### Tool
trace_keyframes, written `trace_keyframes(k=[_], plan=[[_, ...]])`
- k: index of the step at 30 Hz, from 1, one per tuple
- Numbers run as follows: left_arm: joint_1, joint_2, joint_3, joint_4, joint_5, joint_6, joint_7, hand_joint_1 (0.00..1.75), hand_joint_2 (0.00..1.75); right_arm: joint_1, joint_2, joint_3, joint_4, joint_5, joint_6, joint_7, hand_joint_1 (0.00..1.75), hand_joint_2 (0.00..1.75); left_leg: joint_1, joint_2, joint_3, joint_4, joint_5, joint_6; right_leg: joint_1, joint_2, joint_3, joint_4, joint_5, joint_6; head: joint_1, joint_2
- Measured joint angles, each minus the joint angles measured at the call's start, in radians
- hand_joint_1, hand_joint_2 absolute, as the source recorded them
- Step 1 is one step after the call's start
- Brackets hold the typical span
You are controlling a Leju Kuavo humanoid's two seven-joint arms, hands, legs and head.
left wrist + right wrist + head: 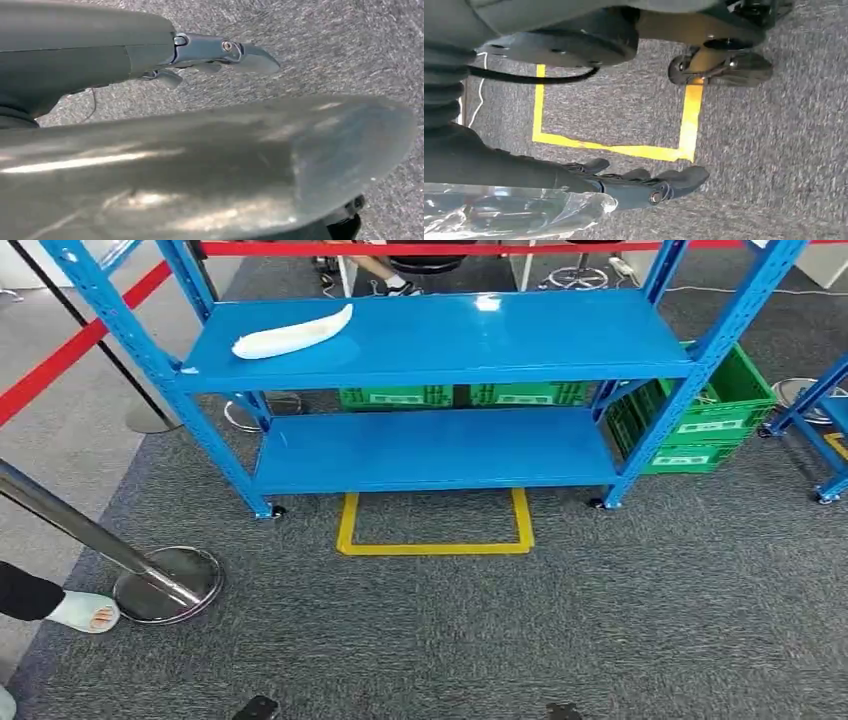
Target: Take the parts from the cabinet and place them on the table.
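The white part (293,334) lies on the top shelf of the blue cabinet (450,370), toward the shelf's left end, long and slightly curved, resting flat and well apart from both hands; the lower shelf (430,450) is bare blue metal; behind the cabinet stand green crates (720,410), one at the right and more seen under the top shelf.

In the left wrist view the left hand (200,55) hangs over grey carpet (350,45); its fingers (250,56) stretch out nearly straight, lying close beside one another, with a shorter one just below them; they hold nothing and touch nothing; a large blurred grey cover takes up the near part of that view.

In the right wrist view the right hand (639,185) hangs above the carpet near a square of yellow tape (614,148); its fingers (684,177) are extended and a little apart, empty, touching nothing; crinkled clear plastic wrap (514,212) lies along the wrist just behind the hand, not gripped by it.

From the head view the yellow tape square (435,545) sits on the carpet just in front of the cabinet; a stanchion base (165,585) with a leaning pole stands at the left, with red barrier tape (70,350) beyond; a person's foot in a pale sandal (85,613) rests just beside that base.
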Motion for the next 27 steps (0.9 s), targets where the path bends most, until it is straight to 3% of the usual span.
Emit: trace_keyframes(k=[2,5,6,7,10,12,14,17,18,19,20,22,23,24,25,26,27], plan=[[-0.001,0.0,-0.001,0.0,-0.001,0.0,0.004,0.0,0.0,-0.001,0.0,0.0,0.0,0.002,0.0,0.005,0.0,0.0,0.001,0.0,0.001,-0.004,0.003,-0.005,0.002,-0.001,-0.001,0.0,-0.001,-0.007,0.0,0.0],[0.0,0.0,-0.001,0.0,0.003,-0.013,0.006,0.0,0.0,-0.002,0.0,0.0,0.0,0.005,0.0,0.008,0.0,0.0,0.005,0.0,0.0,-0.009,0.004,-0.029,0.004,-0.001,-0.004,0.001,0.0,-0.011,0.0,0.0],[0.0,0.0,-0.001,0.0,0.005,-0.019,0.005,0.0,0.0,-0.001,0.0,-0.001,0.0,0.005,-0.001,0.008,0.0,0.0,0.005,0.0,0.0,-0.009,0.005,-0.03,0.005,-0.001,-0.004,0.001,0.0,-0.012,0.0,0.0],[0.0,0.0,-0.001,0.0,0.007,-0.027,0.003,0.0,0.0,-0.001,0.0,-0.001,0.0,0.006,-0.001,0.008,0.0,0.0,0.005,0.0,-0.001,-0.008,0.004,-0.03,0.004,-0.001,-0.004,0.0,0.001,-0.011,0.001,0.0],[0.0,0.001,-0.001,0.0,0.013,-0.037,-0.004,0.0,0.0,-0.001,0.0,-0.001,0.0,0.007,-0.001,0.007,0.0,0.0,-0.001,0.0,-0.004,-0.005,-0.004,-0.017,-0.003,-0.001,-0.003,-0.001,0.002,-0.005,0.001,0.0],[0.0,0.001,-0.001,0.0,0.015,-0.038,-0.005,0.0,0.0,0.0,0.0,-0.001,0.0,0.008,0.0,0.006,0.0,0.0,-0.002,-0.001,0.0,-0.018,-0.014,-0.002,-0.004,-0.005,-0.002,0.02,0.024,0.008,0.0,0.0],[0.001,0.001,-0.001,0.0,0.015,-0.039,-0.007,0.0,0.0,-0.002,0.0,-0.001,0.0,0.008,0.0,0.005,0.0,0.0,0.007,-0.002,0.022,-0.03,-0.014,0.005,-0.002,-0.005,-0.021,0.049,-0.003,0.013,0.005,0.0],[0.002,0.0,-0.001,0.0,0.016,-0.04,-0.007,0.0,0.0,-0.002,0.0,-0.001,0.0,0.009,0.0,0.006,0.0,0.0,0.008,-0.001,0.025,-0.029,-0.02,0.002,-0.009,-0.006,-0.126,0.246,-0.101,0.025,0.014,0.0],[0.003,0.0,-0.001,0.0,0.016,-0.04,-0.002,0.0,0.0,0.001,0.0,-0.001,0.0,0.01,0.0,0.011,0.0,0.0,0.01,-0.001,0.028,-0.027,-0.023,-0.002,-0.01,-0.006,-0.154,0.292,-0.114,0.03,0.015,0.0],[0.005,0.0,-0.001,0.0,0.017,-0.04,0.005,0.0,0.0,0.004,0.0,-0.001,0.0,0.012,0.0,0.013,0.0,0.0,0.014,-0.001,0.033,-0.027,-0.027,-0.007,-0.013,-0.006,-0.16,0.293,-0.103,0.033,0.016,0.0],[0.008,0.0,-0.001,0.0,0.017,-0.04,0.011,0.0,0.0,0.005,0.0,-0.001,0.0,0.013,0.0,0.014,0.0,0.0,0.019,-0.002,0.041,-0.026,-0.033,-0.014,-0.017,-0.006,-0.143,0.25,-0.068,0.039,0.015,0.0],[0.01,0.0,-0.001,0.0,0.016,-0.04,0.015,0.0,0.0,0.006,0.0,-0.001,0.0,0.014,0.001,0.014,0.0,0.0,0.034,-0.004,0.059,-0.017,-0.049,-0.031,-0.034,-0.006,-0.061,0.074,0.035,0.063,0.016,0.0],[0.01,0.003,-0.001,0.0,0.017,-0.04,0.015,0.0,0.0,0.007,0.0,-0.001,0.001,0.014,0.002,0.014,0.0,0.0,0.036,-0.005,0.061,-0.012,-0.061,-0.043,-0.037,0.009,-0.04,0.042,0.022,0.085,0.019,0.0],[0.007,0.008,-0.001,0.0,0.017,-0.038,0.015,0.0,0.0,0.005,0.004,-0.001,0.006,0.014,0.003,0.015,0.0,0.0,0.034,-0.006,0.06,0.001,-0.069,-0.051,-0.033,0.014,-0.042,0.024,-0.025,0.065,0.034,0.0],[0.007,0.007,-0.001,0.0,0.016,-0.038,0.015,0.0,0.0,0.003,0.003,0.0,0.006,0.014,0.002,0.015,0.0,0.0,0.03,-0.004,0.052,0.0,-0.074,-0.053,-0.031,0.016,-0.033,0.034,-0.026,0.027,0.028,0.0],[0.008,0.006,-0.001,0.0,0.016,-0.037,0.016,0.0,0.0,0.007,0.003,-0.001,0.006,0.014,0.002,0.017,0.0,0.0,0.033,-0.005,0.063,0.001,-0.078,-0.056,-0.029,0.014,-0.036,0.037,-0.023,0.016,0.015,0.0],[0.008,0.007,-0.001,0.0,0.016,-0.037,0.016,0.0,0.0,0.009,0.003,-0.001,0.006,0.016,0.002,0.015,0.0,0.0,0.035,-0.005,0.068,0.001,-0.08,-0.059,-0.028,0.012,-0.028,0.039,-0.028,0.008,0.016,0.0]])
